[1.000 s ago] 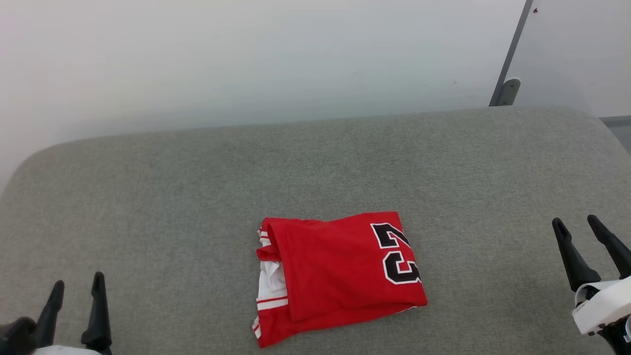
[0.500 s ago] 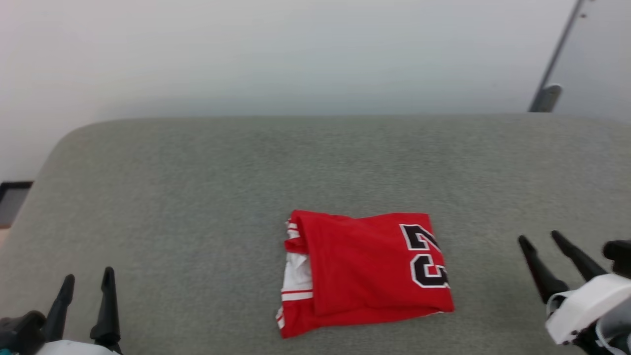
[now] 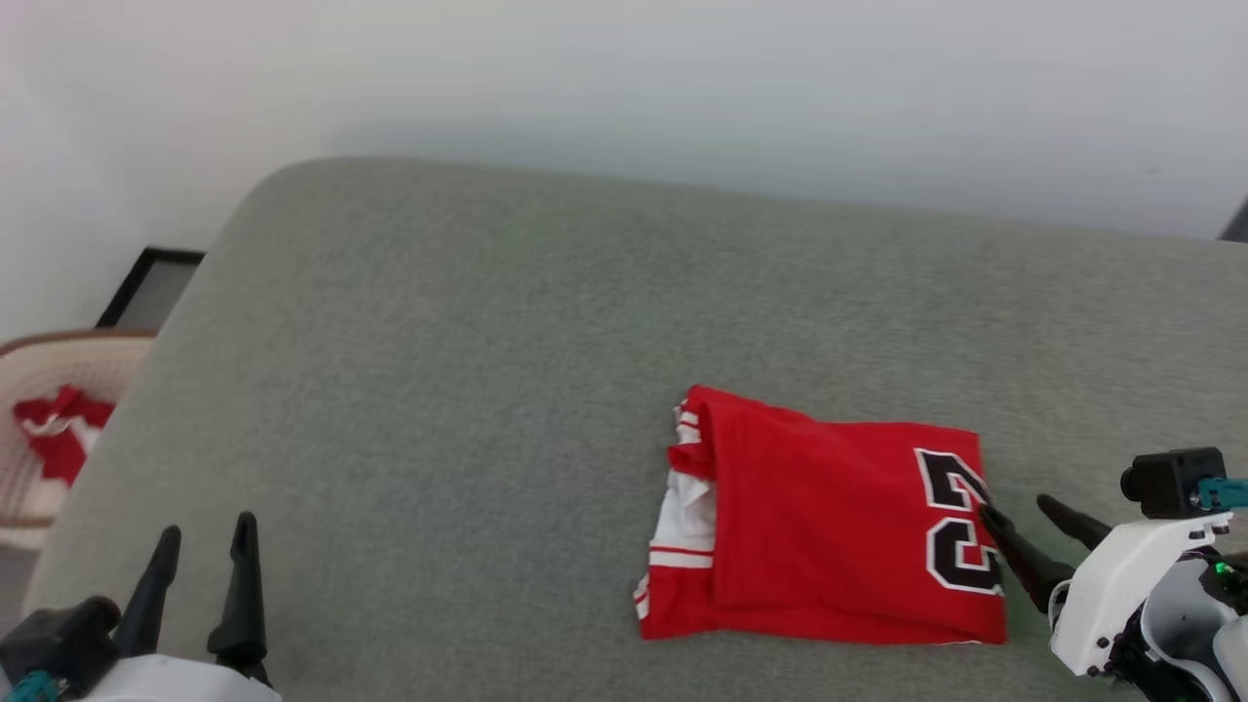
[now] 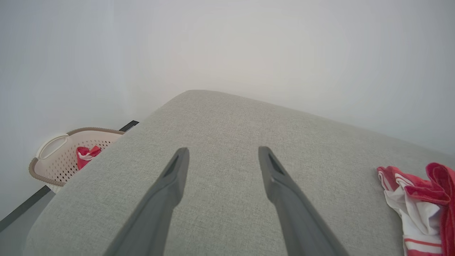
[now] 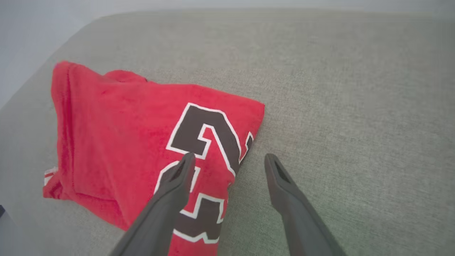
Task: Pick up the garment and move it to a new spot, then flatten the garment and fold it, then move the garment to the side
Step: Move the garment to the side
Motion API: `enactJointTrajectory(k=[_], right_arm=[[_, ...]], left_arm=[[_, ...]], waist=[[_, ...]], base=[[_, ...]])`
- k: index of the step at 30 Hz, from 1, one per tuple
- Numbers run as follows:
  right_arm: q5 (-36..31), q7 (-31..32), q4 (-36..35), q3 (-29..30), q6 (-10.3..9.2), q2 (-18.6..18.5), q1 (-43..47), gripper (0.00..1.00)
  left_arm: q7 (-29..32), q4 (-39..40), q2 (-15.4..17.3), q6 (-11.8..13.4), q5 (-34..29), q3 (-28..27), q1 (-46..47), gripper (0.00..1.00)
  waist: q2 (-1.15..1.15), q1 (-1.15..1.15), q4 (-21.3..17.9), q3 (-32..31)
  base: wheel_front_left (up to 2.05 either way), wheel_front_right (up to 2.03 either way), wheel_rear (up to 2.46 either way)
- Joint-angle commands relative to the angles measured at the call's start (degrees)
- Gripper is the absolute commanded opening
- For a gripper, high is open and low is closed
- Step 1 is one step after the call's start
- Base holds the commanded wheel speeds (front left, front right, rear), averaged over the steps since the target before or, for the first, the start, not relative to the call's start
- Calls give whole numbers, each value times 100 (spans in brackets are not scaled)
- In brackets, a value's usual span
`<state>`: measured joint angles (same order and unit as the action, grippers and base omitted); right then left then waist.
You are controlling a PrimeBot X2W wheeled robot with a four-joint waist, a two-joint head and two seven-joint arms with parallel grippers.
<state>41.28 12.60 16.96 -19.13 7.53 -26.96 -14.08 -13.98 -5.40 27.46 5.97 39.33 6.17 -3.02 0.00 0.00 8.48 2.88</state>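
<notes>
Now the folded jersey [image 3: 819, 526] lies on the cushion [image 3: 439, 341]; right end effector [image 3: 1012, 505], spread, straddles its numbered edge, likely for the sideways move. Left end effector [image 3: 210, 525] hangs spread, well apart.

The garment [image 4: 412, 209] runs off the left wrist view's right edge; its folds hide part of the black lettering [image 5: 213, 135]. The basket [image 3: 68, 366] is cut by the head view's left edge.

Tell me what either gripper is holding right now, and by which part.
Nothing is held. The left gripper and right gripper are open; the right one straddles the garment's numbered edge.
</notes>
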Motion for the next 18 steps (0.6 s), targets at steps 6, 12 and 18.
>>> enactJointTrajectory(k=[6, 12, 18], right_arm=[[191, 772, 437, 76, -10, 49, -231, 100], [274, 1437, 884, 151, -10, 253, -410, 100], [261, 1782, 990, 119, -11, 352, -580, 0]], left_arm=[[-46, -111, -86, -96, 7, 51, 205, 100], [-66, -220, -173, -146, -54, 128, 347, 100], [-81, -324, -250, -203, -73, 159, 482, 100]], waist=[[0, 0, 466, 429], [0, 0, 550, 594], [0, 0, 568, 677]], base=[[0, 0, 0], [0, 0, 0], [0, 0, 0]])
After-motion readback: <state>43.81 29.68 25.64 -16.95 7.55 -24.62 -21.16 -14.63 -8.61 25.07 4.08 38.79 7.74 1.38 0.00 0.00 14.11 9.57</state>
